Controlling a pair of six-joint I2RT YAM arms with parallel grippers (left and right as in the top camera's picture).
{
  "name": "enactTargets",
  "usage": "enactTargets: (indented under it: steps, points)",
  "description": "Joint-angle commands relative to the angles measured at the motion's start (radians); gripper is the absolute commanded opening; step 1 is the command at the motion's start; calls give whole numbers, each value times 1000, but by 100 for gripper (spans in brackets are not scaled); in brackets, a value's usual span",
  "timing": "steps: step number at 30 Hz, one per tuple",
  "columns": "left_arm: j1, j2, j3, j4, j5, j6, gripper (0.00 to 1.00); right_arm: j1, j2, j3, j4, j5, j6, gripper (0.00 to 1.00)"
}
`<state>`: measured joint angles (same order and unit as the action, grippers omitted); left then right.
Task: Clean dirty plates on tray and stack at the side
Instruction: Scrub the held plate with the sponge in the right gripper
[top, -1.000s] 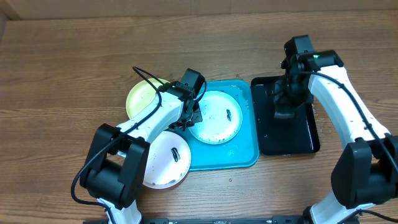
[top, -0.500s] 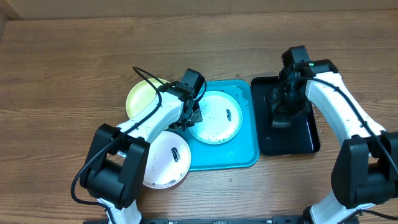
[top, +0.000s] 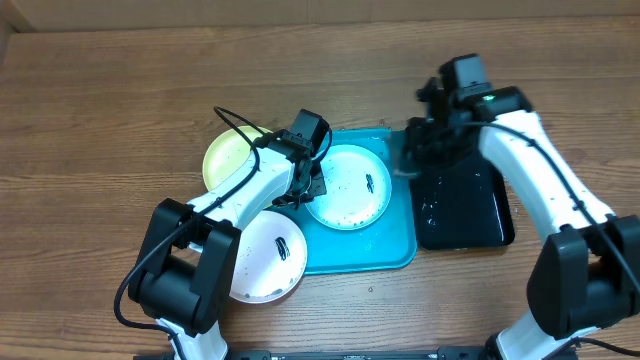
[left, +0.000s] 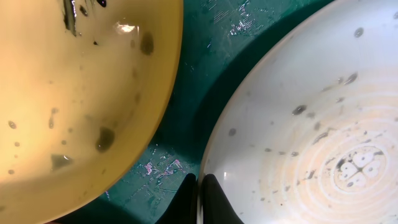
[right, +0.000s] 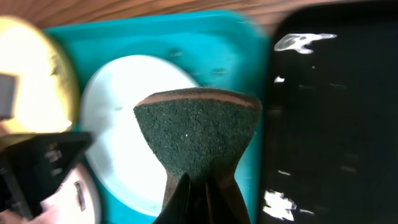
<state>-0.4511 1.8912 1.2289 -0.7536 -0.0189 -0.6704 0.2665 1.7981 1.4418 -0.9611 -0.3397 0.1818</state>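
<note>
- blue tray (top: 385, 245) sits mid-table, black tray (top: 465, 210) just beside it on the R
- teal-rim plate (top: 347, 187) lies on the blue tray w/ dark smears; lime plate (top: 232, 158) & brown-rim plate (top: 265, 255) sit at its L edge
- my L gripper (left: 198, 186) pinches the teal-rim plate's L rim, same as 1 s ago
- my R gripper (right: 198, 180) is clamped on a sponge (right: 199, 124); the plate is to its L, just past the tray rim
- vs 1 s ago: R arm swung off the black tray toward the plate

A brown wooden tabletop (top: 100, 100) with long grain running side to side fills the overhead view. A paler beige band (top: 300, 8) runs along its far edge. The light is even and the shadows are soft.
</note>
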Motion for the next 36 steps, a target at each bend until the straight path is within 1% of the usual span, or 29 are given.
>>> enactTargets:
  steps: [1,4,8,10,17,31,36]
  points:
    - [-2,20,-16,3,10,24,4,91,-34,31,18,46,22,4]
    - [-2,20,-16,3,10,24,4,168,-21,30,17,235,60,4]
    - [-2,20,-16,2,10,24,4,232,13,30,18,392,85,4]
    - [-2,20,-16,2,10,24,4,246,29,28,21,428,85,4]
    - [-2,20,-16,0,10,24,4,249,69,-14,87,428,85,4]
    - [-2,20,-16,0,10,24,4,249,78,-103,171,421,85,4]
    - [-2,20,-16,0,10,24,4,249,78,-158,231,420,85,4]
